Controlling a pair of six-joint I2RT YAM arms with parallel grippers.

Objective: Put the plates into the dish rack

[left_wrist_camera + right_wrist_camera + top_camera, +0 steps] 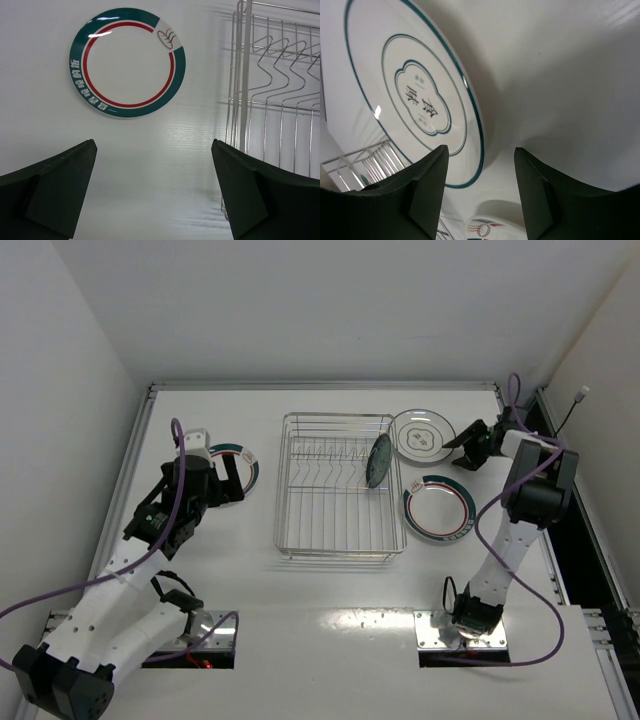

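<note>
White bench (330, 625) lies under both my arms. My left fingers (154, 150) are spread wide and hold nothing. They hang over bare bench, close to the left wall of the dish rack (325, 512). Just past them is the left banded plate (127, 62). It lies flat on the bench, left of the rack and apart from it. Its rim is green with a red ring inside.

The silver wire rack sits in the middle of the bench. Near its right side lies the right banded plate (438, 508), flat on the bench, close to the rack.

Farther back, the blue plate (380, 461) is in the rack. It stands on its edge at the right end of the row of tines (325, 452) and leans a little.

Farthest of all is the white plate (415, 100) with a grey mark in the middle. It lies on the bench by the rack's far right corner. My right fingers (480, 150) are open at the edge of this plate and hold nothing. I cannot tell if they touch it.
</note>
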